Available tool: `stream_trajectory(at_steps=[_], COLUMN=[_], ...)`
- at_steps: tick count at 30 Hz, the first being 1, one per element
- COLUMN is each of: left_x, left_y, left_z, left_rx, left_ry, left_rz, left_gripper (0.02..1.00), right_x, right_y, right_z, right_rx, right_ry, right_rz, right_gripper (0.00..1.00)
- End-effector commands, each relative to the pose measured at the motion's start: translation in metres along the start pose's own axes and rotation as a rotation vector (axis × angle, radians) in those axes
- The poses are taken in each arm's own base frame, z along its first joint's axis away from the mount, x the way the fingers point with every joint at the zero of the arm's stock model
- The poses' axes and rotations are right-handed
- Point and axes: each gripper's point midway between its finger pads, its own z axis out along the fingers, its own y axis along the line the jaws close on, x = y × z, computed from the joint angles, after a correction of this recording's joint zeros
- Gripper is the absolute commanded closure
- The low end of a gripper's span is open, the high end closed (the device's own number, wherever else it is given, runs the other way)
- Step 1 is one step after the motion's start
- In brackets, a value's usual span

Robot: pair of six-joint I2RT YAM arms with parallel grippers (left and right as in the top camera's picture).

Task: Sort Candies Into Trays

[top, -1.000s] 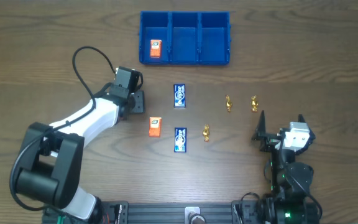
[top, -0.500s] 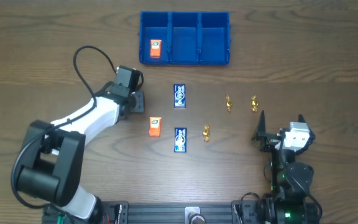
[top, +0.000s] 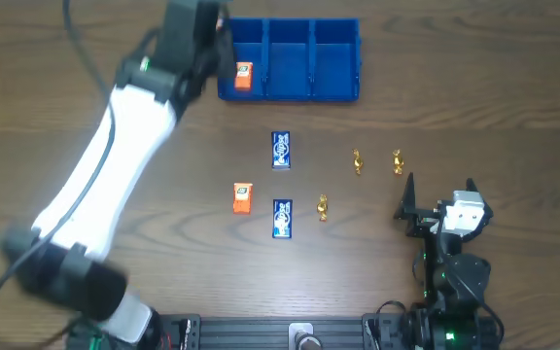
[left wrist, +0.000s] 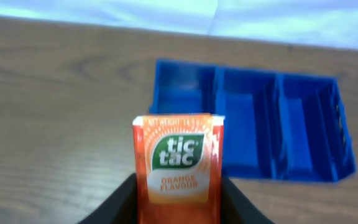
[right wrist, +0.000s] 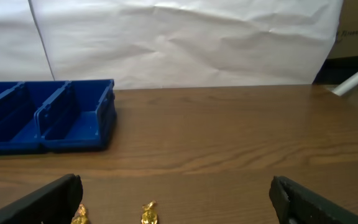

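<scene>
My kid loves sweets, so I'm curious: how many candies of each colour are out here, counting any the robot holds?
Orange boxes: 3, one of them held
Blue packets: 2
Gold wrapped candies: 3
Total: 8

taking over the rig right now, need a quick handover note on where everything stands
Left pincer: shut on an orange box, lifted by the blue tray's left end.
Right pincer: open, empty, low on the right side of the table.
Done: a second orange box lies in the tray's left compartment; the middle and right compartments are empty.
Left: place the held box, probably with its match. On the table: a third orange box, two blue packs, three gold candies.
</scene>
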Motion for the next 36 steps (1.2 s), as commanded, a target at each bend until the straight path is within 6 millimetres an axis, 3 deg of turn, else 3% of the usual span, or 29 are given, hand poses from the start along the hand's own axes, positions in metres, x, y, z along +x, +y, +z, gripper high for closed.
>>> stream_trajectory(at_steps=[1,6,11,14,15,17,21,24,26,27,28,29,32,36], left_x=[0.011,0.042,0.046,0.044,0.041,0.032,0.002,0.015,0.061,0.102,0.174,0.203,0.258,0.306], left_y=[-0.009,-0.008,-0.007,-0.006,-0.006,-0.008,-0.019,-0.022,-0.021,-0.016,-0.002,0.005,0.017,0.026], left_z=[0.06,0.101,0.106,0.106,0.104,0.095,0.031,-0.024,-0.047,-0.049,-0.038,-0.03,-0.012,-0.004], left_rx=[-0.037,-0.052,-0.057,-0.055,-0.05,-0.04,0.011,0.031,0.058,0.057,0.036,0.018,0.004,-0.009], left_ry=[0.134,0.222,0.235,0.231,0.223,0.196,0.068,-0.027,-0.009,0.041,0.138,0.18,0.24,0.299], left_rz=[0.015,0.014,0.016,0.016,0.014,0.01,0.005,-0.013,-0.02,-0.026,-0.04,-0.042,-0.033,-0.017], left_gripper=[0.752,0.744,0.706,0.476,0.356,0.275,0.253,0.255,0.251,0.251,0.261,0.268,0.268,0.272], right_x=[0.001,0.001,0.001,0.001,0.001,0.001,0.001,0.001,0.001,0.001,0.001,0.001,0.001,0.001], right_y=[-0.001,-0.001,-0.001,-0.001,-0.001,-0.001,-0.001,-0.001,-0.001,-0.001,-0.001,-0.001,-0.001,-0.001], right_z=[0.0,0.0,0.0,0.0,0.0,0.0,0.0,0.0,0.0,0.0,0.0,0.0,0.0,0.0], right_rx=[0.002,0.002,0.002,0.002,0.002,0.002,0.002,0.002,0.002,0.002,0.002,0.002,0.002,0.002], right_ry=[0.001,0.001,0.001,0.001,0.001,0.001,0.001,0.001,0.001,0.001,0.001,0.001,0.001,0.001], right_rz=[-0.015,-0.015,-0.015,-0.015,-0.015,-0.015,-0.015,-0.015,-0.015,-0.015,-0.015,-0.015,-0.015,-0.015], right_gripper=[0.001,0.001,0.001,0.001,0.001,0.001,0.003,0.001,0.001,0.001,0.001,0.001,0.001,0.001])
